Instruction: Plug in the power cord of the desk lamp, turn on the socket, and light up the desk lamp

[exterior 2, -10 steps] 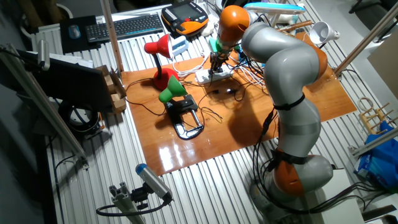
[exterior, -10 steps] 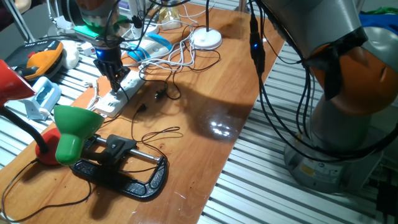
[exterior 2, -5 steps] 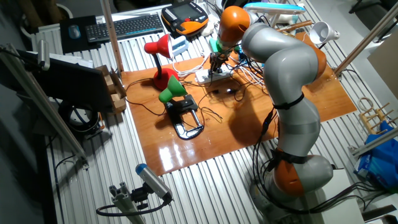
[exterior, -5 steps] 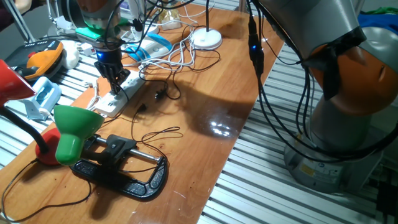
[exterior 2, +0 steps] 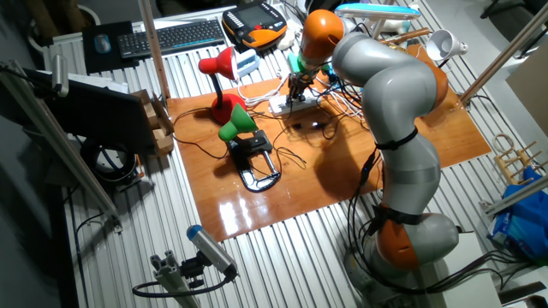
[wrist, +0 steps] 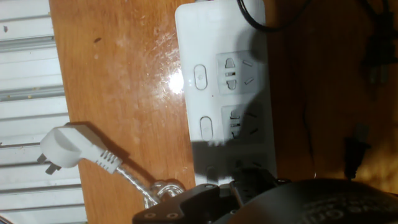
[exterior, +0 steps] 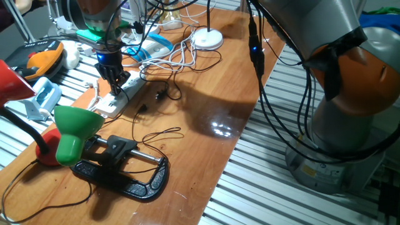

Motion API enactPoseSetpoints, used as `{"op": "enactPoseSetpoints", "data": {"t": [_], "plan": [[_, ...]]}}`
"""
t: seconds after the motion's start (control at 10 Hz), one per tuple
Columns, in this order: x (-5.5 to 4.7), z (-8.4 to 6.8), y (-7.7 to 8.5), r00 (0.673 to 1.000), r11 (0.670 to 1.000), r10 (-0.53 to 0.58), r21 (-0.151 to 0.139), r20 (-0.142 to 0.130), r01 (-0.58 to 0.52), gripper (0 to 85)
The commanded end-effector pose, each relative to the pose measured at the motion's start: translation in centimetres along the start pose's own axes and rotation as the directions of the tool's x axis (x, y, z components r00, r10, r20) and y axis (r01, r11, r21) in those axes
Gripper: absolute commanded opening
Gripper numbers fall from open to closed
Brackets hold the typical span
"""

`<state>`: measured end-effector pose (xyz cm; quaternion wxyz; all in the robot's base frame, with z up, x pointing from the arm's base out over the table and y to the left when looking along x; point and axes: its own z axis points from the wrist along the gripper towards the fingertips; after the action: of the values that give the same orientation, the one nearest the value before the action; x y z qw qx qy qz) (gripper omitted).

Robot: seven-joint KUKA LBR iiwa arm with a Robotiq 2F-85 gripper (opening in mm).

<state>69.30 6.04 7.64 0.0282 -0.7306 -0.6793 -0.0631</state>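
Your gripper [exterior: 113, 80] hangs just over the socket [exterior: 119, 94], fingertips at or near its top face; the jaws are clenched, though whether on anything you cannot tell. The socket lies near the table [exterior: 206, 112] edge. In the hand view a loose white plug [wrist: 68, 148] lies beside the socket [wrist: 227, 81], apart from it. The green lamp [exterior: 72, 131] stands nearby.

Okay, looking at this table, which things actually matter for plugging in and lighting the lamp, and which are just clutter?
For the job:
- socket, white strip with switch buttons
- gripper, right above the socket
- green desk lamp, on the table
- its thin black cord

Just lying about:
- red lamp
- loose white plug
- round white lamp base
- keyboard
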Motion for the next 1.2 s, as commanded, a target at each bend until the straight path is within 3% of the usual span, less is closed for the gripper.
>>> {"op": "enactPoseSetpoints", "data": {"t": [0.0,1.1], "plan": [[-0.02,-0.02,0.0,1.0,1.0,0.004,0.0,0.0,-0.004,0.0],[-0.25,0.45,0.21,1.0,0.999,0.016,0.035,0.002,-0.016,0.0]]}}
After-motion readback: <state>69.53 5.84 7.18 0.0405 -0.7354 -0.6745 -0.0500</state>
